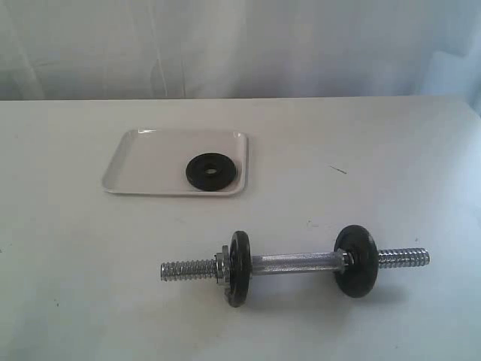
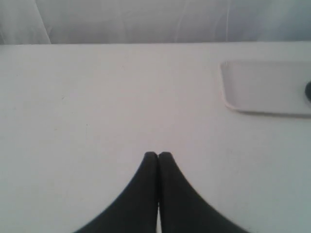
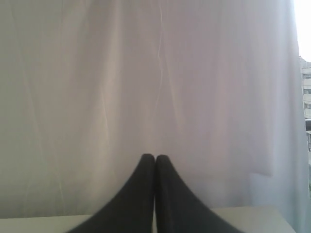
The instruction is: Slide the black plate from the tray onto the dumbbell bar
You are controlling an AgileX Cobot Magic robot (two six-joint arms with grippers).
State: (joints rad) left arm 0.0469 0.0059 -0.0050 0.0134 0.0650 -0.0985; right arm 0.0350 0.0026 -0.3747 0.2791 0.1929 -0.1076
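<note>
While your left gripper (image 2: 158,155) hangs above the white table (image 2: 97,107) with its two black fingers pressed together tip to tip, the black plate (image 1: 211,171) lies flat inside the white tray (image 1: 143,162), toward the tray's right end in the exterior view and close to its near rim. You find the dumbbell bar (image 1: 297,263) lying on the table in front of the tray and well apart from it, with a black disc (image 1: 239,268) standing at each side of its smooth chrome middle. Your right gripper (image 3: 155,158) likewise has its fingers closed against each other, facing the white curtain (image 3: 146,73).
</note>
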